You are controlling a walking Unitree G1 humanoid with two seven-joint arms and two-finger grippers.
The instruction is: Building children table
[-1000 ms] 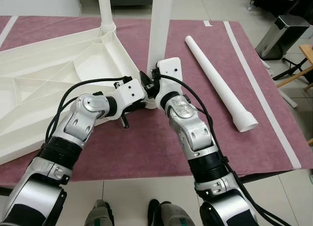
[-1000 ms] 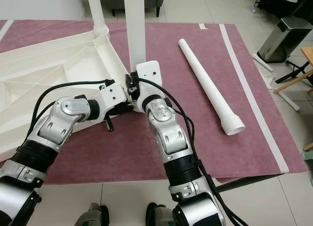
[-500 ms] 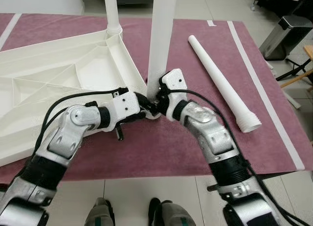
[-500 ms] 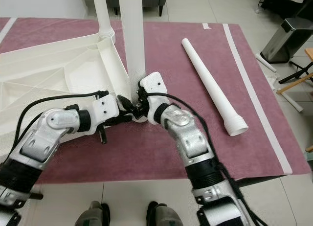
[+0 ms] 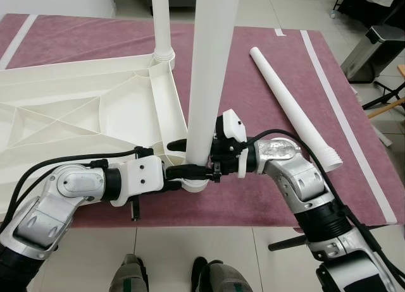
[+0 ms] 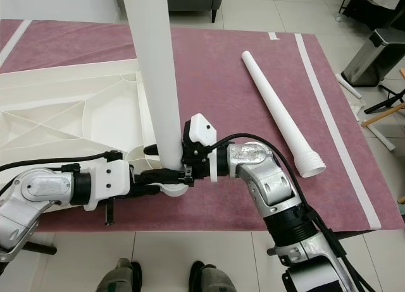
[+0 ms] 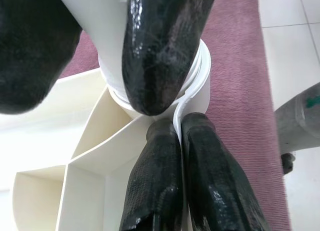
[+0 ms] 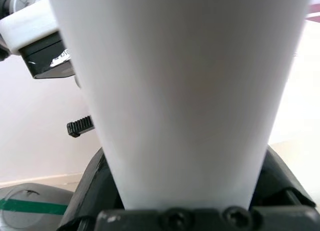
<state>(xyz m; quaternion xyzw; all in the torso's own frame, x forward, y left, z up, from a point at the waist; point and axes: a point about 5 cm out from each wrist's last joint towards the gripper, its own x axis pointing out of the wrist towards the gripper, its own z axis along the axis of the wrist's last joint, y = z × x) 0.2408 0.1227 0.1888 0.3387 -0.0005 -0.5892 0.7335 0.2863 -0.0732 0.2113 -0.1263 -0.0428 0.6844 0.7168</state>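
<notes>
Both arms about as high as before — right gripper (image 5: 204, 167) clasps upright leg (image 5: 209, 83); left gripper (image 5: 185, 172) pinches tabletop (image 5: 82, 115) corner socket; spare leg (image 5: 291, 105) on mat — unfitted

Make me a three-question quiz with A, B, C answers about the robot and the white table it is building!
1. Where is the loose table leg?
A. on the purple mat
B. on the tiled floor
C. in a bin

2. How many legs stand up in the upside-down tabletop?
A. none
B. two
C. four

3. What is the right gripper doing?
A. hanging idle
B. holding a cup
C. gripping the near upright leg

Answers: 1 A, it lies on the mat; 2 B, two corners hold legs; 3 C, its jaws clasp the leg's base.
</notes>
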